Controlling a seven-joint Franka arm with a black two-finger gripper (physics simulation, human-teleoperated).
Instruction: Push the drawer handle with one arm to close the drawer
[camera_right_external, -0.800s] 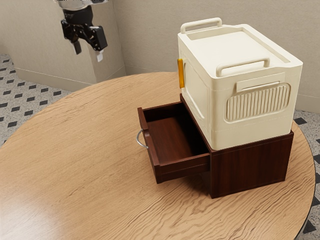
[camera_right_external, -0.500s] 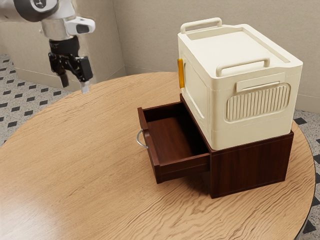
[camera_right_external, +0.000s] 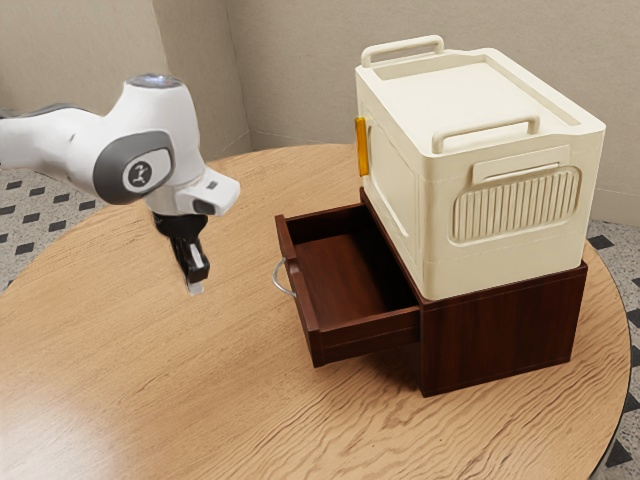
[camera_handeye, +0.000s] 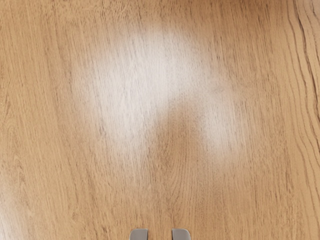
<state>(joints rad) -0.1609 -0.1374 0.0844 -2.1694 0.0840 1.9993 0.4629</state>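
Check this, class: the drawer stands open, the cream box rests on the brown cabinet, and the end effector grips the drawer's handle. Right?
Not quite: the exterior view shows the end effector clear of the handle. The drawer does stand open, the cream box on the cabinet.

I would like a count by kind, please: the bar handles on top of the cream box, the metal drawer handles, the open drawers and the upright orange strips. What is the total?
Cream bar handles: 2
Curved metal drawer handle: 1
Open drawer: 1
Upright orange strip: 1
Total: 5
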